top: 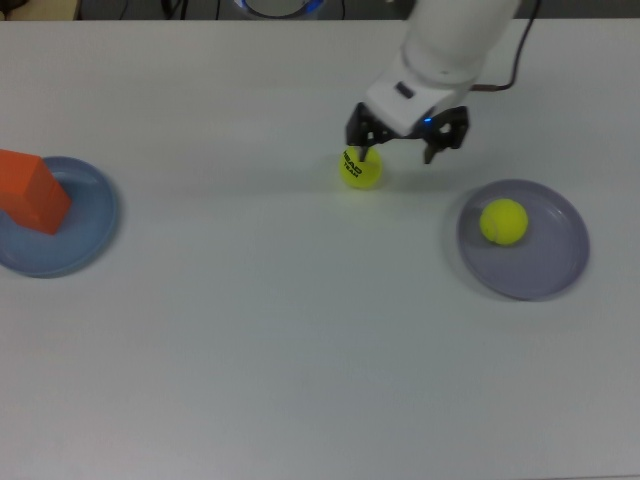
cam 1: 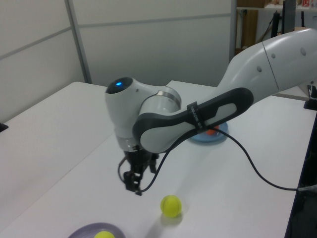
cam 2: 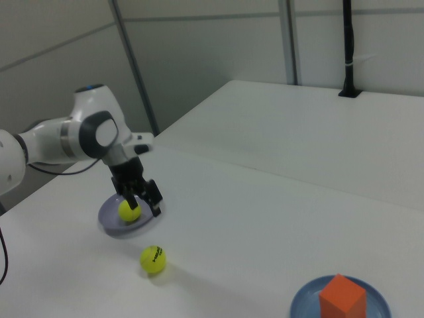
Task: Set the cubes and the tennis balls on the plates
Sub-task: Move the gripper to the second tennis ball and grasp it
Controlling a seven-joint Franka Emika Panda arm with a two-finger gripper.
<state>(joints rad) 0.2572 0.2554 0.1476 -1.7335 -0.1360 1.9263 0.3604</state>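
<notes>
The claw (top: 406,140) hangs open and empty above the tabletop (top: 280,330), its fingers pointing down, just over the lettered tennis ball (top: 361,166). That ball lies on the bare tabletop between the two plates; its black lettering faces the top view's left. The other tennis ball (top: 503,221) rests on the lavender plate (top: 545,270). At the top view's left edge, one orange cube (top: 30,190) sits on the blue plate (top: 85,240).
</notes>
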